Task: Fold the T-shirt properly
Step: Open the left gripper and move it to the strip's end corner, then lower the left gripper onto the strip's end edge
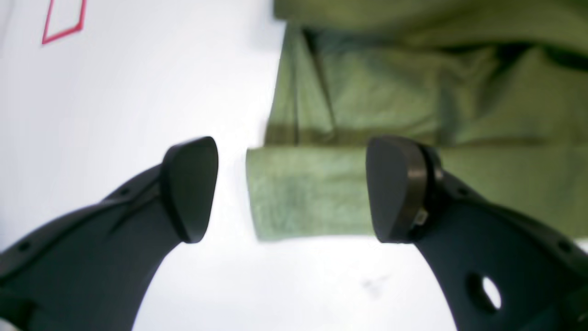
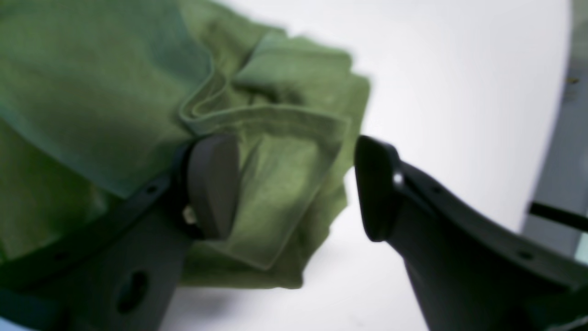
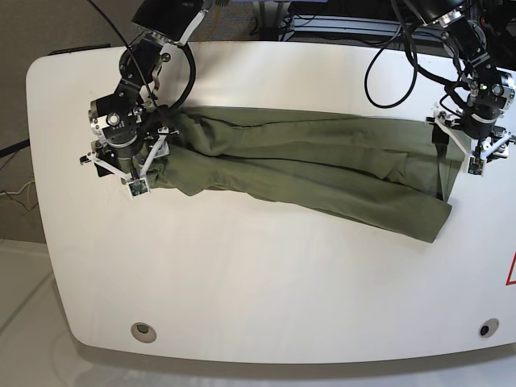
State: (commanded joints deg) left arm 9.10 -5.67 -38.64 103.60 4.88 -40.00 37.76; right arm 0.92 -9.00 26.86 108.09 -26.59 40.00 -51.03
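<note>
Across the middle of the white table (image 3: pixel 258 274) stretches the T-shirt (image 3: pixel 306 169), olive green, bunched into a long rumpled band running from one arm to the other. At the base view's left end, the right gripper (image 2: pixel 296 188) sits low over a crumpled heap of cloth, and its wrist camera shows the jaws spread wide: one dark pad lies against the folded hem, the other stands clear over bare table, with a flap of fabric lying between them. Nothing is clamped there. Over at the far end, the left gripper (image 1: pixel 291 188) hovers at the shirt's edge, jaws also wide apart. A hemmed flap of green pokes into the gap between its pads, and one pad overlaps the cloth in view; whether it touches is hard to tell through the blur. Beyond the left fingers, a red outlined mark (image 1: pixel 64 20) shows on the tabletop.
</note>
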